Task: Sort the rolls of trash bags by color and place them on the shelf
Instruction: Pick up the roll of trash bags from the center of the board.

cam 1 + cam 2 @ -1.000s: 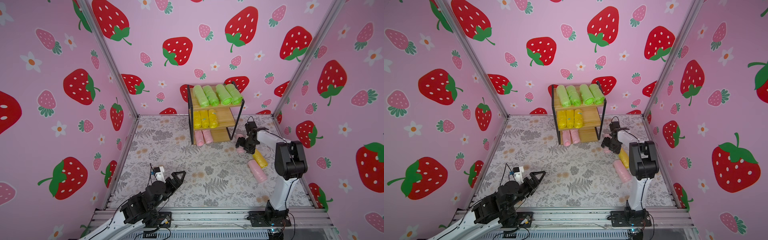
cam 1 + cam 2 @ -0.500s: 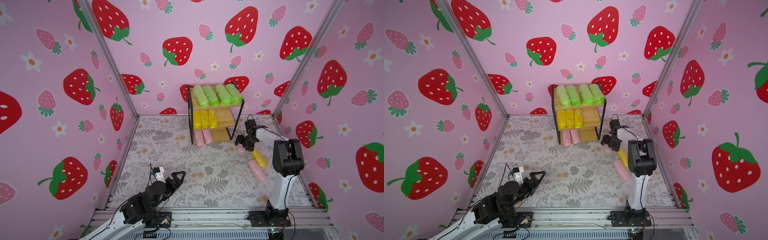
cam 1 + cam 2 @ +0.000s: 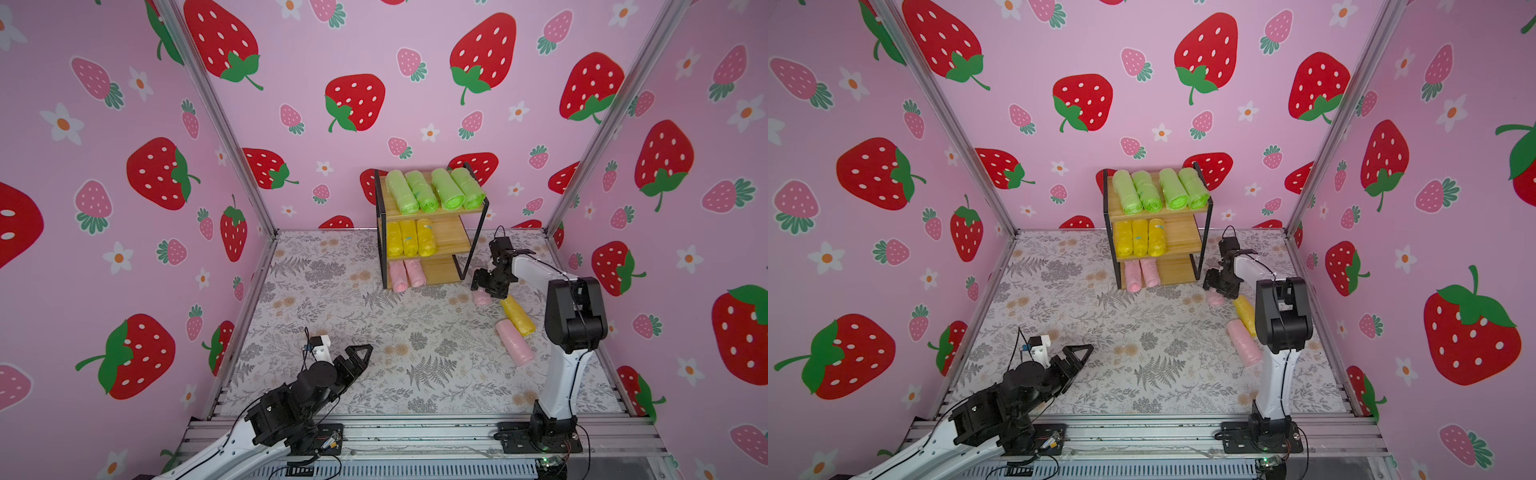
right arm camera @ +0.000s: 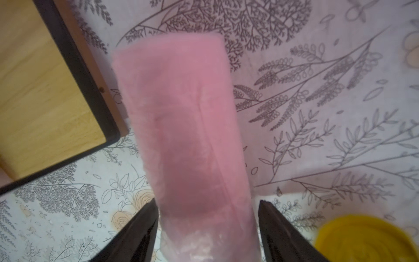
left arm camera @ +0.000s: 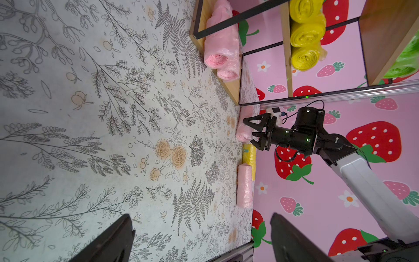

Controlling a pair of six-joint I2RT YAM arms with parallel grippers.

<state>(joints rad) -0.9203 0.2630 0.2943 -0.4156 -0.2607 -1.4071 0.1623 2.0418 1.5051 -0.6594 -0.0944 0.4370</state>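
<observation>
Plainly, only the right wrist view shows right jaws loosely straddling the pink roll; left jaws gape wide.

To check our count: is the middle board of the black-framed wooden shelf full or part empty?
Part empty: three yellow plastic rolls lie at one end of the middle board, bare wood beside them.

My right pincer: black. Roll in front of it — pale pink; loose roll yellow. Shelf light wood, black frame. Mat — grey ferns, orange flowers. Walls pink, red strawberries.
</observation>
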